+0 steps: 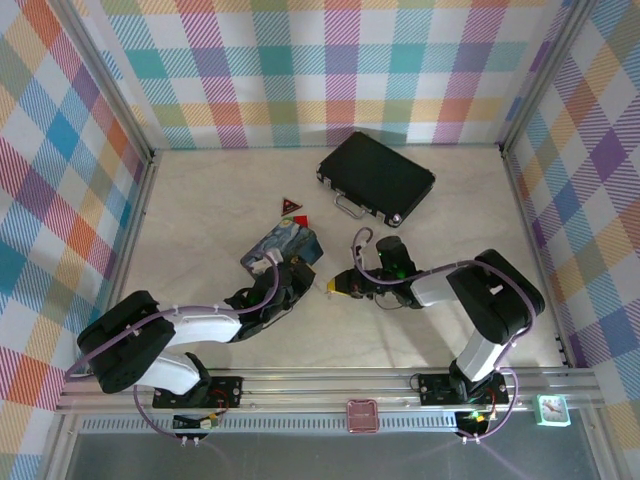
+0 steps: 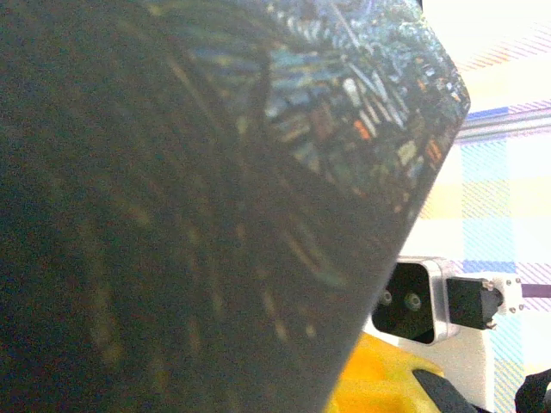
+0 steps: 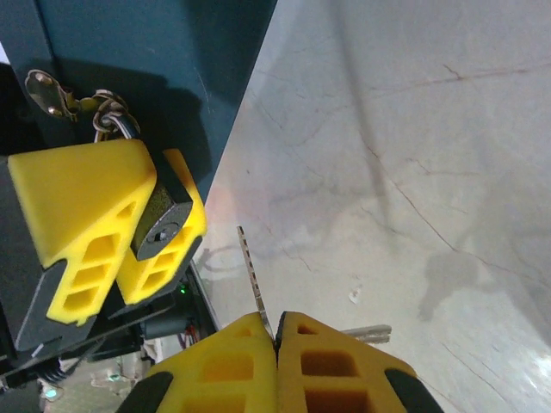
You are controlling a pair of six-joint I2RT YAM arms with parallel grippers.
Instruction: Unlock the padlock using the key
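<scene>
In the right wrist view the small dark padlock point(image 3: 162, 222) sits pinched between the yellow fingers point(image 3: 82, 219) of my left gripper point(image 1: 308, 282), its keyhole turned toward the camera. Its shackle runs through a metal hasp point(image 3: 108, 116) on the blue tin point(image 3: 172, 52). My right gripper point(image 3: 277, 323) is shut on the key point(image 3: 251, 275), whose thin toothed blade points up, a short gap to the right of the padlock. In the top view both grippers meet at the table's middle, the right gripper point(image 1: 335, 287) just right of the left one.
The painted blue tin point(image 2: 215, 215) blocks most of the left wrist view. A black briefcase point(image 1: 377, 175) lies at the back. A red-and-green block point(image 1: 292, 207) sits behind the tin point(image 1: 283, 243). A second silvery key point(image 3: 366, 331) juts out beside my right fingers.
</scene>
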